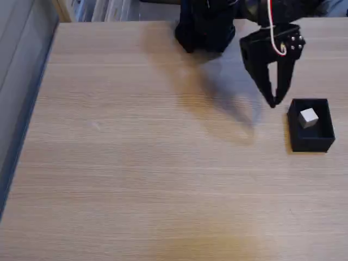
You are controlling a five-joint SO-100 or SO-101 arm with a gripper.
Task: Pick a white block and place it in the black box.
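The black box stands on the wooden table at the right of the fixed view. Inside it lies the white block, a small pale cube resting near the box's middle. My black gripper hangs just left of the box's upper left corner, fingers pointing down. Its fingertips meet at a point, so it is shut with nothing held. The gripper is apart from both the box and the block.
The arm's black base sits at the table's far edge, with a red and white cable on the wrist. The wooden table spreads wide to the left and front. A grey wall runs along the left edge.
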